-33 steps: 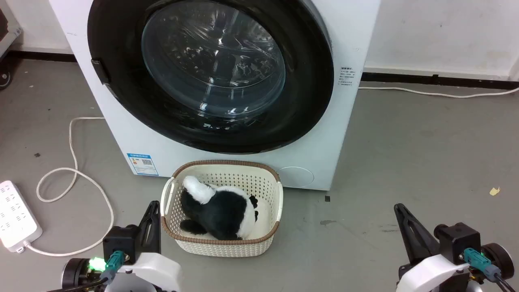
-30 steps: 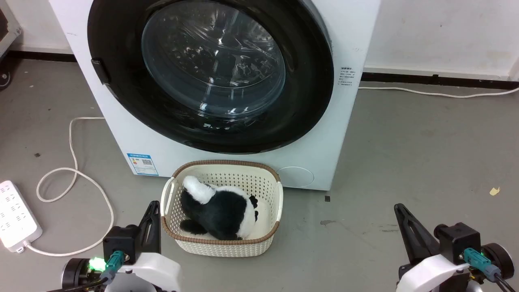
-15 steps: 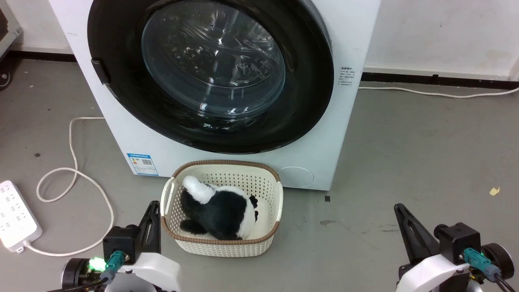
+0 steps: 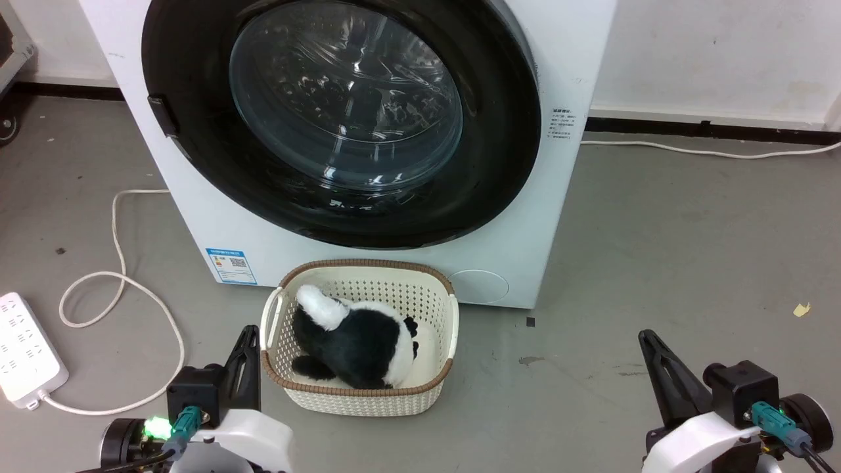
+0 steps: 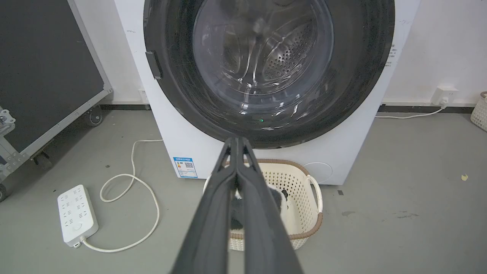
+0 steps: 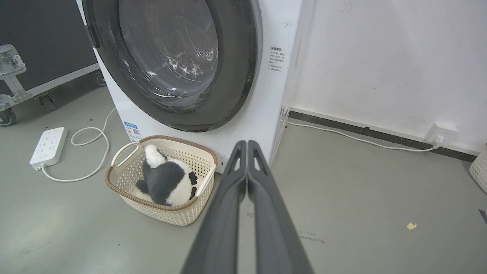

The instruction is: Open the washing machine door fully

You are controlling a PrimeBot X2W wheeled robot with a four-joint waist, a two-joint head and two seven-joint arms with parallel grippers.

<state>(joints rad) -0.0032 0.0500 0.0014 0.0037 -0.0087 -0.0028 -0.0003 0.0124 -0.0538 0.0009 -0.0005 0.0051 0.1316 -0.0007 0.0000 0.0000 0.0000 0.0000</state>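
The white washing machine (image 4: 512,217) stands ahead on the floor. Its big round glossy black door (image 4: 197,164) with the bulging glass window (image 4: 345,92) lies flat against the front, closed; a dark hinge tab (image 4: 161,115) sits on its left rim. The door (image 5: 179,87) spans the upper left wrist view, and the door (image 6: 232,87) appears at an angle in the right wrist view. My left gripper (image 4: 250,332) rests low beside the basket, fingers pressed together and empty. My right gripper (image 4: 647,338) rests low at the right, also shut and empty, well short of the machine.
A cream plastic basket (image 4: 368,397) holding a black-and-white plush toy (image 4: 358,341) sits just before the machine. A white power strip (image 4: 26,358) and looping cable (image 4: 118,282) lie left. A black wheeled case (image 5: 45,76) stands far left. Another cable (image 4: 709,152) runs along the right wall.
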